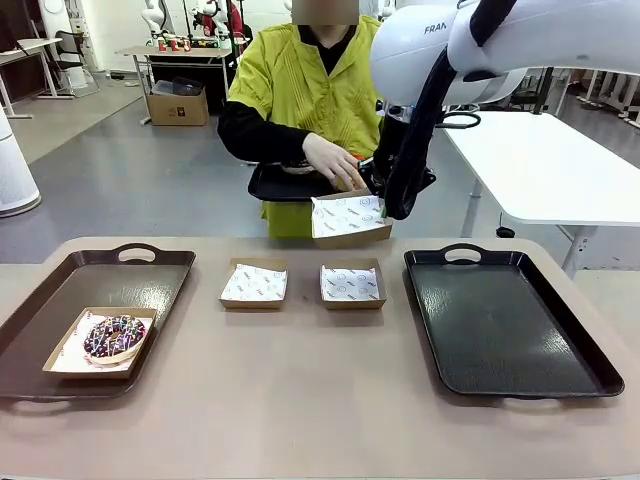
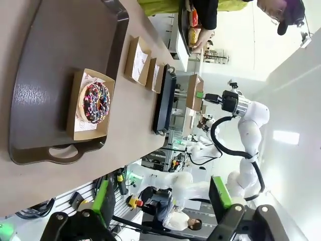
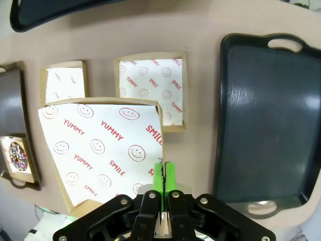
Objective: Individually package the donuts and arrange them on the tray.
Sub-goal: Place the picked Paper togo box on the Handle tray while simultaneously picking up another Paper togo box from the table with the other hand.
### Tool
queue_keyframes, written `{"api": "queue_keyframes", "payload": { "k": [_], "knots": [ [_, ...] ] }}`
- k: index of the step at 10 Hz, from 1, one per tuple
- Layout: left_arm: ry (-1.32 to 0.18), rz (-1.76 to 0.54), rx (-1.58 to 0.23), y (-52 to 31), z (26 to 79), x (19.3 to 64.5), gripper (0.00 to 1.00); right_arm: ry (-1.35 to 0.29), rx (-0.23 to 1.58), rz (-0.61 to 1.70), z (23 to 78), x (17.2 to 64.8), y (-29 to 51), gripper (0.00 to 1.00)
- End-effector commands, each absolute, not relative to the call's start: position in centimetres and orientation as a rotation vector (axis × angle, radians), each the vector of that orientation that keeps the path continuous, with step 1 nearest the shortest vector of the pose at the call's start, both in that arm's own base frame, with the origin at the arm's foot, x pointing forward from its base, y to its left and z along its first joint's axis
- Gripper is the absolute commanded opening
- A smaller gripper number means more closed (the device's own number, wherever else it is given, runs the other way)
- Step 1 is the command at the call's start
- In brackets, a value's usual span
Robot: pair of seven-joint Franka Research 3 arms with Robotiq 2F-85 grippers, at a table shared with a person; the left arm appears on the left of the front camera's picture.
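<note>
My right fingers (image 3: 164, 173) are pressed together on the near edge of a lined box (image 3: 100, 150). I hold it in the air over the far side of the tabletop (image 1: 300, 400), and it has no donut in it. What matters most is how the box sits from my grip: it reaches out sideways to my left, so nearly all of its open floor lies off to one side of the fingers, not under them. In the front view the person's hand (image 1: 335, 160) is just past the box's far rim, nearer to it than anything else. Behind that hand is the person's dark tray (image 1: 275, 185), where the left wrist view shows what look like unpacked donuts (image 2: 192, 20). I judge the next move is the person's, setting a donut into the box. The weight would land away from my pinch, so the box could sag or twist. My left fingers (image 2: 161, 183) are spread apart with nothing between them. They hang well back from the left tray (image 1: 60, 290), where the sprinkled chocolate donut (image 1: 114, 337) already sits in its own box. Two empty boxes (image 1: 254, 284) lie side by side on the tabletop between the trays, below the held one. The right tray (image 1: 520, 330) is bare and lies down to the right of my grip, on the opposite side from the box.
</note>
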State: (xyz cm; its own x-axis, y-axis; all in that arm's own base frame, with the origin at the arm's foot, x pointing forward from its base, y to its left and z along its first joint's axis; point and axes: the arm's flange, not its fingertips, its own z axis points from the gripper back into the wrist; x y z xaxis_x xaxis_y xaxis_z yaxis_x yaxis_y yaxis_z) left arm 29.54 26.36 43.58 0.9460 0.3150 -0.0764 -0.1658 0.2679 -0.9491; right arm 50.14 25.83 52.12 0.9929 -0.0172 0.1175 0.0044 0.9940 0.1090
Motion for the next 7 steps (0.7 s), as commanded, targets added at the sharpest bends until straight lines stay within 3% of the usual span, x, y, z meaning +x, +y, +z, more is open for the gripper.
{"api": "queue_keyframes", "payload": {
  "k": [1,7],
  "knots": [
    [-0.156,0.317,-1.271,26.36,43.94,29.18,0.98,-0.133,0.113,-0.014,52.97,49.47,25.66,0.0],
    [-0.156,0.317,-1.271,26.36,43.94,29.18,0.98,-0.133,0.113,-0.014,52.97,49.47,25.66,0.0]
  ]
}}
